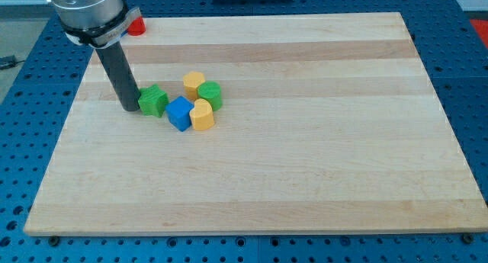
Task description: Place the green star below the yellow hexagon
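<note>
Toward board's top-left quarter: my tip point(130, 109) on wooden board point(320, 179), touching view's-left side of green star point(153, 101). No jaws on this rig, only straight rod. Green star just left of blue block point(180, 113), about touching it. Yellow hexagon point(194, 84) up-right of star, beside green cylinder point(210, 94); yellow heart point(202, 115) below those, against blue block. Red block point(135, 24) at board's top-left corner, partly behind arm.
</note>
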`<act>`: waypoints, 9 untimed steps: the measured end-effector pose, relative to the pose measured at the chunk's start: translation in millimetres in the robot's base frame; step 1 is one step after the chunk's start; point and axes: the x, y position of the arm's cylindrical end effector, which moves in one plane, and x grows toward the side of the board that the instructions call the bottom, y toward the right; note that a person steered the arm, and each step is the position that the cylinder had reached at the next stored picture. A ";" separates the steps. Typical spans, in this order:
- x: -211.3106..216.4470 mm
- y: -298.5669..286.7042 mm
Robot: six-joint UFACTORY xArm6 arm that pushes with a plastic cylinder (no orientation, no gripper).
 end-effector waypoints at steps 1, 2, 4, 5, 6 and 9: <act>13.4 3.4; 19.8 23.3; 20.9 -23.8; 24.8 -45.2; 25.1 -33.8; -13.9 47.1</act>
